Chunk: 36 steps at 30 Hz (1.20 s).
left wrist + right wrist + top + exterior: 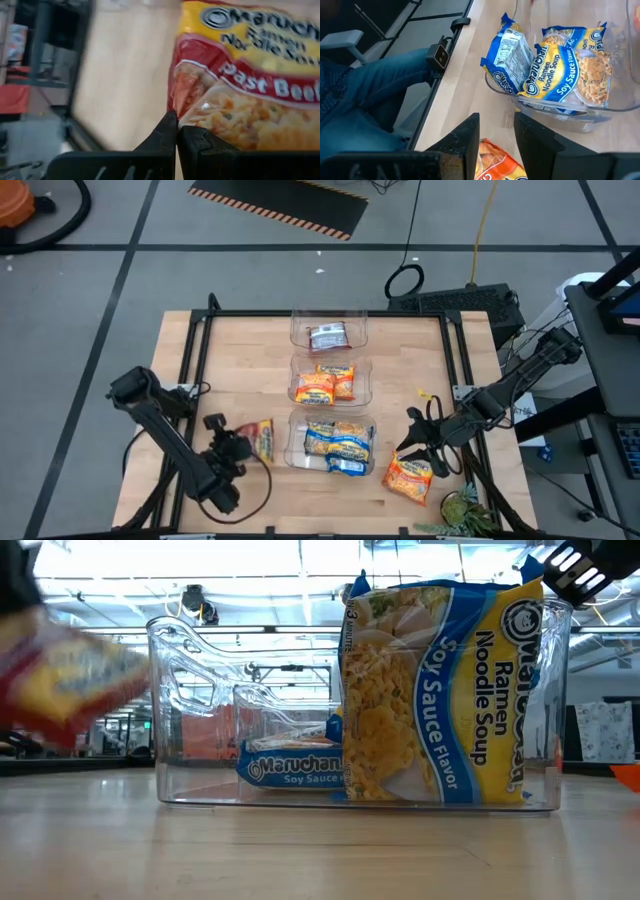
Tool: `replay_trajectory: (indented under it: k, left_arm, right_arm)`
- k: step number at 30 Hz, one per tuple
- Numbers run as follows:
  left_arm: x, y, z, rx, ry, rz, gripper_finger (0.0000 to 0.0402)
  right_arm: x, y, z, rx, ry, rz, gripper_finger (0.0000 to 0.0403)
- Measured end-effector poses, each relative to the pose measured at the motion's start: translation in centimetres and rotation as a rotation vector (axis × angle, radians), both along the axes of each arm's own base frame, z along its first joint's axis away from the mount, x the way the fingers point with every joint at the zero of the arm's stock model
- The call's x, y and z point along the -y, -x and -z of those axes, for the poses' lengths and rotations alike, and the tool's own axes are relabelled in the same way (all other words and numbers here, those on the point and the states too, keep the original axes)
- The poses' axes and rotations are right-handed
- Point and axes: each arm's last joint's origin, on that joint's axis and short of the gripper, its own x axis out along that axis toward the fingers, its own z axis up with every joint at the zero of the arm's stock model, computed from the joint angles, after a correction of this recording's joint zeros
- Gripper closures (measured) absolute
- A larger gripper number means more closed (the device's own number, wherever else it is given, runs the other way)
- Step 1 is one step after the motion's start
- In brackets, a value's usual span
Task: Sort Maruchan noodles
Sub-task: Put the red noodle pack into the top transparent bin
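The left gripper (177,131) is pinched closed on the corner of a glossy red-and-yellow roast beef ramen packet (262,439), held just left of the nearest clear plastic bin (296,458). The farthest clear bin (300,330), holding a reddish-brown packet (328,337), lies well beyond. The right gripper (496,135) hovers spread open over an orange packet (408,478) lying flat, the right arm being nearer it.
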Motion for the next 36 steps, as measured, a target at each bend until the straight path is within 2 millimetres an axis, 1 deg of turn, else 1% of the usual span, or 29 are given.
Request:
replay_trajectory:
  k: [4, 9, 14, 19, 24, 27, 31, 33, 34, 36]
  left_arm:
    - [-1.7, -0.4, -2.6, 0.091, 0.005, 0.052, 0.0400]
    - [-5.2, -1.3, -5.1, 0.190, -0.068, 0.045, 0.0400]
    - [-9.3, -2.5, -8.7, 0.349, -0.207, -0.005, 0.0400]
    - [-13.6, -4.8, -11.6, 0.441, -0.288, -0.097, 0.0400]
    - [-18.0, -8.4, -13.1, 0.486, -0.335, -0.152, 0.0401]
    - [-20.8, -10.3, -14.2, 0.567, -0.319, -0.170, 0.0401]
    - [-24.3, -11.8, -15.3, 0.716, -0.263, -0.177, 0.0401]
    - [-25.9, -12.1, -15.7, 0.793, -0.253, -0.198, 0.0401]
    - [-26.7, -12.1, -15.8, 0.817, -0.251, -0.212, 0.0401]
    - [-28.3, -12.9, -15.6, 0.874, -0.255, -0.241, 0.0401]
  right_arm:
    - [0.0, 0.0, -0.1, 0.015, 0.023, -0.018, 0.0287]
    - [0.1, 0.1, -0.1, 0.041, 0.066, -0.052, 0.0287]
    - [0.2, 0.1, -0.2, 0.089, 0.148, -0.084, 0.0287]
    - [0.3, 0.2, -0.4, 0.138, 0.224, -0.140, 0.0287]
    - [0.5, 0.4, -0.7, 0.158, 0.227, -0.147, 0.0287]
    - [0.6, 0.6, -0.9, 0.169, 0.220, -0.145, 0.0287]
    - [0.8, 0.9, -1.3, 0.192, 0.208, -0.138, 0.0287]
    - [1.0, 1.1, -1.6, 0.208, 0.203, -0.130, 0.0287]
    - [1.1, 1.2, -1.7, 0.218, 0.204, -0.120, 0.0287]
    - [1.4, 1.5, -2.1, 0.246, 0.209, -0.121, 0.0287]
